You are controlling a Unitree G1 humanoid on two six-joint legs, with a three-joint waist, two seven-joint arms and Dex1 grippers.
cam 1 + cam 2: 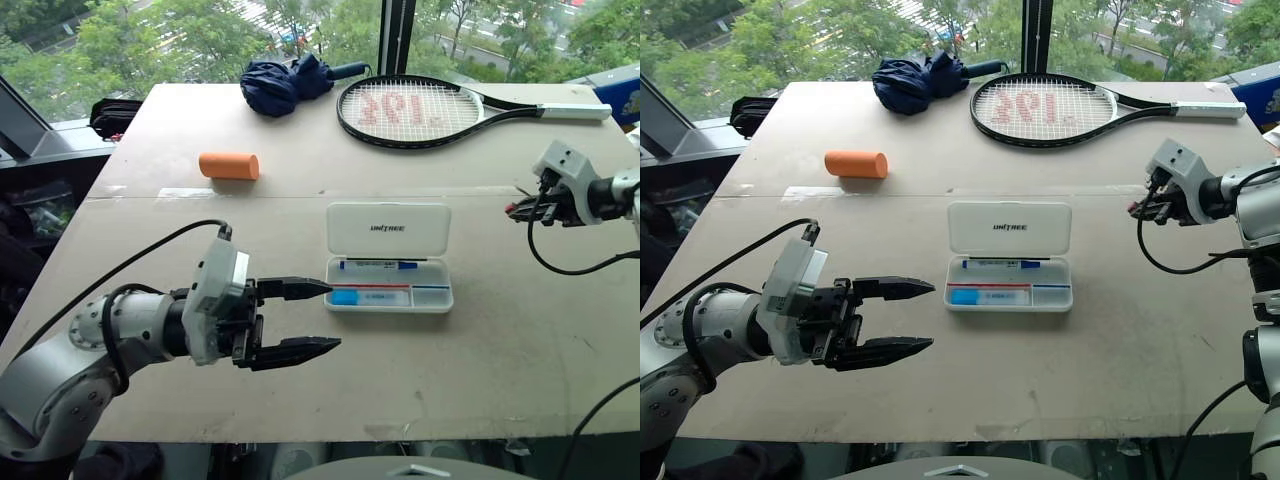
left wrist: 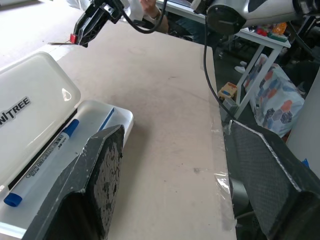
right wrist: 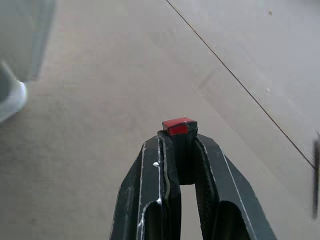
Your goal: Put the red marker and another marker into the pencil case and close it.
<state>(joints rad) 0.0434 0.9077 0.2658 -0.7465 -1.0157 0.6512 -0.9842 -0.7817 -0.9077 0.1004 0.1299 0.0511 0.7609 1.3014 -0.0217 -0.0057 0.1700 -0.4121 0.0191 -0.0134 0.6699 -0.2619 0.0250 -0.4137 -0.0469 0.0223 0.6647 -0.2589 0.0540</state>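
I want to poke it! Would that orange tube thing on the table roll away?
Probably. The orange cylinder lies on its round side on the flat table, so a sideways push would likely roll it. Pushed end-on, it would more likely slide. It looks light, maybe foam, though that's uncertain.

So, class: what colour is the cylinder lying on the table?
Orange; clearest in the left eye view.

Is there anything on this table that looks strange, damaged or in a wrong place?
Nothing looks damaged or spilled. The pencil case lies open with a blue-capped marker inside. The tennis racket, folded umbrella and orange cylinder seem unrelated to it, but lie tidy at the far side.
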